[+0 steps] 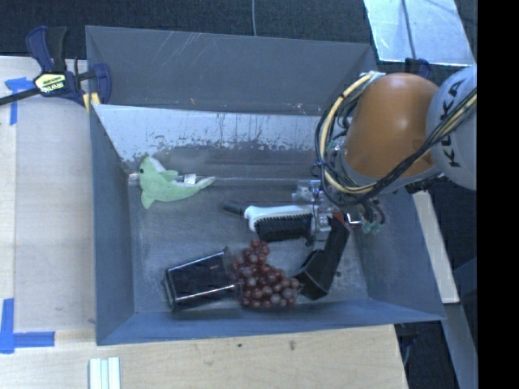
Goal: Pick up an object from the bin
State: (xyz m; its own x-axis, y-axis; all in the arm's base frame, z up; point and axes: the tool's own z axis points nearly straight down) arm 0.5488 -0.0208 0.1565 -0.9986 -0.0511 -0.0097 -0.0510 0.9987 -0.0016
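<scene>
White-handled brush lies mid-floor in the bin, and the gripper is at its right end. Can't tell if it's clamped on anything. Dark red grapes and black case are by the near wall, green soft toy in the far-left corner.

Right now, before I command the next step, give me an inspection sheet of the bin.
Surface: grey metal bin, floor scuffed along the back wall.
Job's things: white-and-black brush mid-bin; black angled thing front right.
Clutter: green soft toy back left; black box and dark red grapes side by side at the front.
Grippers: the one gripper over the brush's right end.
Cables: yellow and black loops round the arm's orange cover.
Surroundings: thin cable on dark ground behind the bin.
</scene>
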